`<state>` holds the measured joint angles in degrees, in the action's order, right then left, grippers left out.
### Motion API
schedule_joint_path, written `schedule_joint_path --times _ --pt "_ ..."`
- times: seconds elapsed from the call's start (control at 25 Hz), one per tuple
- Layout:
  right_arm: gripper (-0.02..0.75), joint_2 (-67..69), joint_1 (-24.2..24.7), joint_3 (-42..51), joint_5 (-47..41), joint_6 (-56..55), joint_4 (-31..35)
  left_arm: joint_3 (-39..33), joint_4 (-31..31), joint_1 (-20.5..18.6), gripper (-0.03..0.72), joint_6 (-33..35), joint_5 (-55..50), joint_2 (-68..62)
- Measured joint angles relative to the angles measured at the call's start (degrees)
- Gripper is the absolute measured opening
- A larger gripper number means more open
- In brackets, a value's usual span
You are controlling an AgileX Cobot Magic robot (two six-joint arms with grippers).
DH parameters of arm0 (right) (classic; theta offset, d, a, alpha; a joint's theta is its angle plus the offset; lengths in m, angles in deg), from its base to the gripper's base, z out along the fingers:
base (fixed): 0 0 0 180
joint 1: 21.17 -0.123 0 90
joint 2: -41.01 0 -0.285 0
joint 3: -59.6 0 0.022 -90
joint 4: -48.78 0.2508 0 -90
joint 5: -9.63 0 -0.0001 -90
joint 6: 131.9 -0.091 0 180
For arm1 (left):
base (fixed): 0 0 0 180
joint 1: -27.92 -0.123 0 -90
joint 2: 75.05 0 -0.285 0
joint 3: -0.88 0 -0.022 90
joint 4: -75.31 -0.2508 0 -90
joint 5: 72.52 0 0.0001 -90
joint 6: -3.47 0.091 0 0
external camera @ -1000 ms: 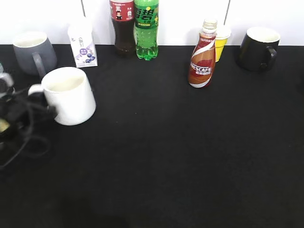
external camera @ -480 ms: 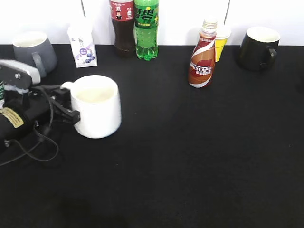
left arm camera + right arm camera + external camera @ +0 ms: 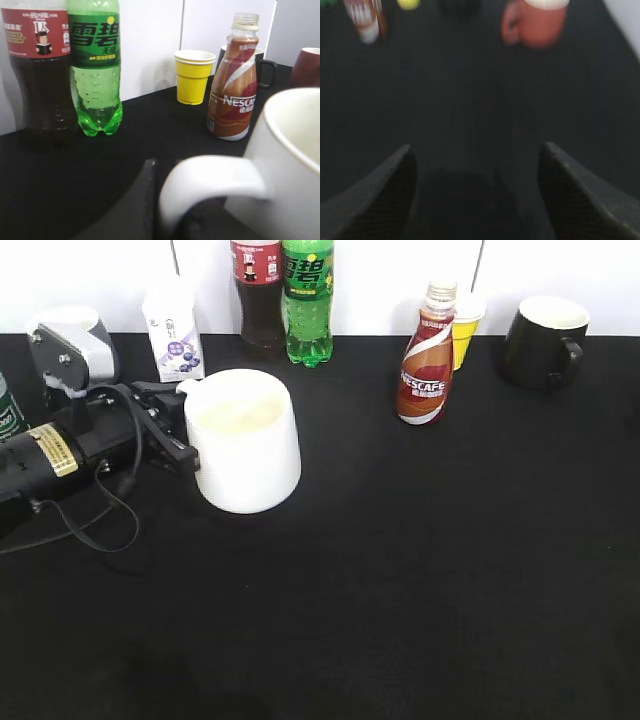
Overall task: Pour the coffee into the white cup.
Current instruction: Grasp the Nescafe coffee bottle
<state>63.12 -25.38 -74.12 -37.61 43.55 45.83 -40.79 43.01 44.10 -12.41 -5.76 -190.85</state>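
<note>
— White cup (image 3: 245, 445): location and hold?
— Left of centre on the black table (image 3: 400, 590), upright, mouth up. Gripped at the loop handle (image 3: 215, 182) by the left gripper (image 3: 178, 443), closed on it from the left side. Lifted or resting on the table: cannot tell.

— Coffee (image 3: 427, 360), relative to that pincer?
— To the right and farther back, well apart from the cup. Upright, long axis vertical, neck apparently uncapped.

— Nearer arm for the bottle?
— Right, as a judgement: left already occupied with the cup. Right gripper (image 3: 475, 195) spread wide, holding nothing, above bare table; not visible in the exterior view. Wrist picture blurred, so exact range to the bottle not readable.

— Surroundings?
— Yellow cup (image 3: 465, 325) just behind the bottle on its right; touching or apart, cannot tell. Black mug (image 3: 543, 328) farther right at the back. Cola bottle (image 3: 258, 295) and green bottle (image 3: 307, 300) side by side at the back wall, between cup and coffee. Milk carton (image 3: 173, 338) and grey mug (image 3: 70, 330) behind the left arm. Reddish mug (image 3: 537, 22) seen in the wrist views only.

— Obstructions?
— None on the near side of the bottle. Approach from the front or right advised; side grasp across the vertical axis. Likely hazards: tipping the narrow bottle, nudging the yellow cup.
</note>
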Motion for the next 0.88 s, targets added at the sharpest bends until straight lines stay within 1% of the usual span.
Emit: schedule_joint_path --times 0.12,0.16,0.24,0.28,0.32,0.36,0.48,0.52,0.6,0.64,0.68,0.8,0.88 --pt "0.574 16.9 0.0 -0.06 20.85 0.0 -0.05 0.0 0.0 0.0 0.055 -0.11 0.0 0.0" --pt "0.574 21.33 0.0 0.3 29.17 0.07 -0.05 0.0 0.0 0.0 0.055 -0.11 0.0 0.0" --pt "0.574 31.17 0.0 4.2 46.48 0.52 -0.26 0.0 0.0 0.0 0.055 -0.11 0.0 0.0" --pt "0.574 36.65 0.0 6.6 54.7 0.52 -1.86 0.0 0.0 0.0 0.055 -0.17 0.0 0.0" --pt "0.574 41.1 0.0 8.23 60.65 0.57 -4.38 0.0 0.0 0.0 0.055 -0.17 0.0 0.0" --pt "0.574 46.25 0.0 8.79 66.11 0.64 -5.44 0.0 0.0 0.0 0.055 -0.17 0.0 0.0" --pt "0.574 63.01 0.0 8.85 82.11 -2.33 -6.64 0.01 0.0 0.0 0.055 -0.17 0.0 0.0" --pt "0.574 68.14 0.0 8.85 86.43 -2.59 -9.76 0.01 0.0 0.0 0.055 -0.17 0.0 0.0" --pt "0.574 77.0 0.0 8.85 99.41 -3.38 -17.76 0.06 0.0 0.0 0.055 -0.17 0.0 0.0" --pt "0.574 80.6 0.0 8.5 104.45 -4.81 -18.97 0.06 0.0 0.0 0.055 -0.17 0.0 0.0" --pt "0.574 83.71 0.0 7.51 105.93 -6.49 -19.97 0.07 0.0 0.0 0.055 -0.17 0.0 0.0" --pt "0.63 91.16 0.0 -2.37 106.32 -15.66 -30.54 0.07 0.0 0.0 0.055 -0.17 0.0 0.0" --pt "0.64 95.55 -1.34 -9.63 103.43 -17.84 -33.05 0.07 0.0 0.0 0.055 -0.17 0.0 0.0"
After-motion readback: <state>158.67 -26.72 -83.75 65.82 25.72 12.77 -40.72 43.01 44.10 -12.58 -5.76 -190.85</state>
